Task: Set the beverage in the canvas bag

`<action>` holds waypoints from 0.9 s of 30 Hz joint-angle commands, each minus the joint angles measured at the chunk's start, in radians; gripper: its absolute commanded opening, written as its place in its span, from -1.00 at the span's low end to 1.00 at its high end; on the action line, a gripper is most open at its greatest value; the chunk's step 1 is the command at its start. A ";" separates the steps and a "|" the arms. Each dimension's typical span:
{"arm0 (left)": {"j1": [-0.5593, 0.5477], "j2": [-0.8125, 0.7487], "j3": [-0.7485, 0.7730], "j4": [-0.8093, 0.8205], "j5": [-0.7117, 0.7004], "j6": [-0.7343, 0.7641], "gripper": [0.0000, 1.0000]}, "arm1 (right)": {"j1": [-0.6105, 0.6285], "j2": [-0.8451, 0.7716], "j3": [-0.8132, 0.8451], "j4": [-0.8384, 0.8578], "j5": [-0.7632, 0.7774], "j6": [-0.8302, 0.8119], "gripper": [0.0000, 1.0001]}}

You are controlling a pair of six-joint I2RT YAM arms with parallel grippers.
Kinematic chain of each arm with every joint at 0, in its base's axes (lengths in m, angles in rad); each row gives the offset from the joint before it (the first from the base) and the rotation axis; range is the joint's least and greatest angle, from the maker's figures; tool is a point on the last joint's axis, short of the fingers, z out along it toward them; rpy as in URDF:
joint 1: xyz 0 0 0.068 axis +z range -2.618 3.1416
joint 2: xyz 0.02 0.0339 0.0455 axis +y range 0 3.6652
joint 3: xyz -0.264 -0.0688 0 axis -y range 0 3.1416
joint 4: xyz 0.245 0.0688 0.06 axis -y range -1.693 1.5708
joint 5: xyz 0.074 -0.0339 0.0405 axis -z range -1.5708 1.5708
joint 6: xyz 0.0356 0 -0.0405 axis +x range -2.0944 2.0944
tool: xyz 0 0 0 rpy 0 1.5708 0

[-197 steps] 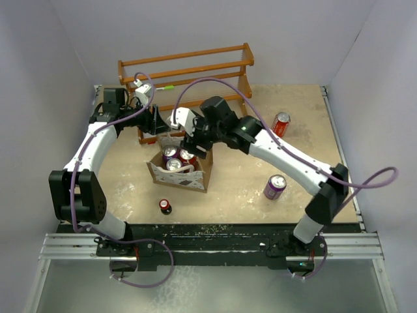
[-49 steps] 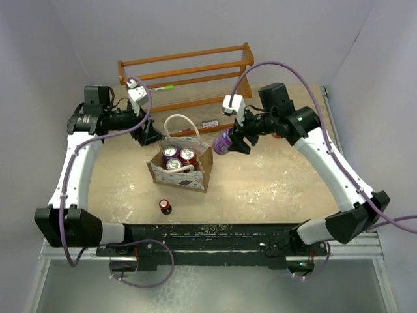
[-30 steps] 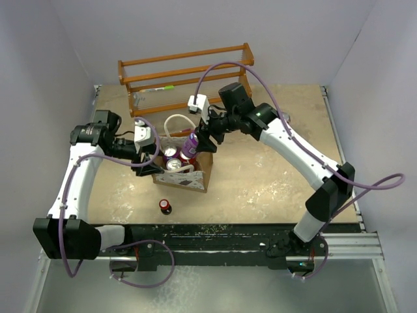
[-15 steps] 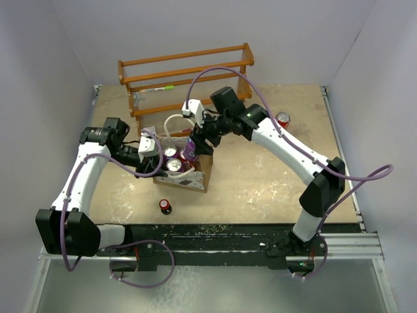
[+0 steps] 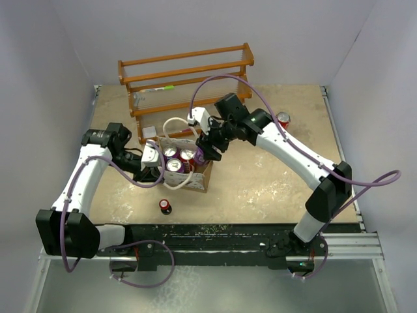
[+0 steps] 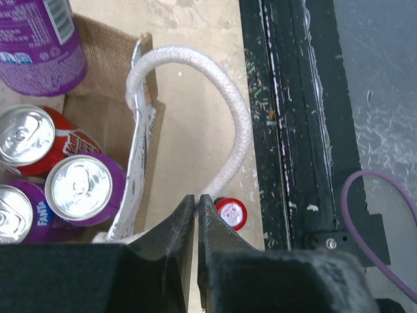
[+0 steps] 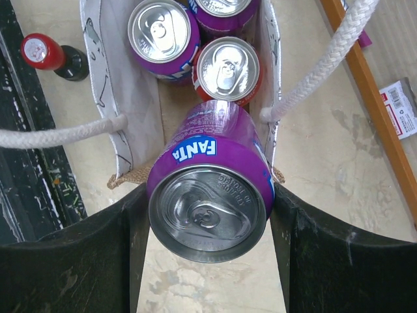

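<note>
The canvas bag point(image 5: 190, 183) stands mid-table, white speckled fabric with a tan inside point(image 6: 104, 62). Three cans point(image 7: 163, 30) stand upright in it. My right gripper point(image 5: 207, 150) is shut on the beverage, a purple Fanta can point(image 7: 210, 195). It holds the can tilted over the bag's right end, just above the rim. My left gripper point(image 6: 197, 196) is at the bag's near left side. Its jaws are pressed together beside the bag's white rope handle point(image 6: 242, 124), which loops up from the bag wall point(image 6: 141, 171).
A small dark bottle with a red cap point(image 5: 165, 207) stands near the front edge, close to the bag. A wooden rack point(image 5: 186, 70) runs along the back. A red can point(image 5: 282, 120) stands at the right. A black rail point(image 6: 293, 130) borders the near edge.
My left gripper has swung over to the bag's near side and closed beside the rope handle. The right gripper has carried the purple can slightly right and lower, over the bag's right end.
</note>
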 commanded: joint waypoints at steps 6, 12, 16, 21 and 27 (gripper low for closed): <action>-0.009 -0.065 -0.042 0.001 -0.045 0.052 -0.81 | 0.007 -0.003 0.079 -0.070 -0.128 -0.088 -1.00; -0.008 -0.077 -0.052 0.020 -0.025 0.035 -0.80 | 0.070 0.058 0.117 -0.126 -0.158 -0.116 -1.00; -0.007 -0.099 -0.072 0.044 -0.035 0.021 -0.80 | 0.106 0.074 0.112 -0.144 -0.119 -0.131 -1.00; -0.009 -0.122 -0.096 0.071 -0.050 0.015 -0.73 | 0.127 0.094 0.110 -0.157 -0.086 -0.135 -1.00; -0.009 -0.133 -0.117 0.102 -0.068 0.017 -0.73 | 0.142 0.123 0.114 -0.141 -0.004 -0.099 -1.00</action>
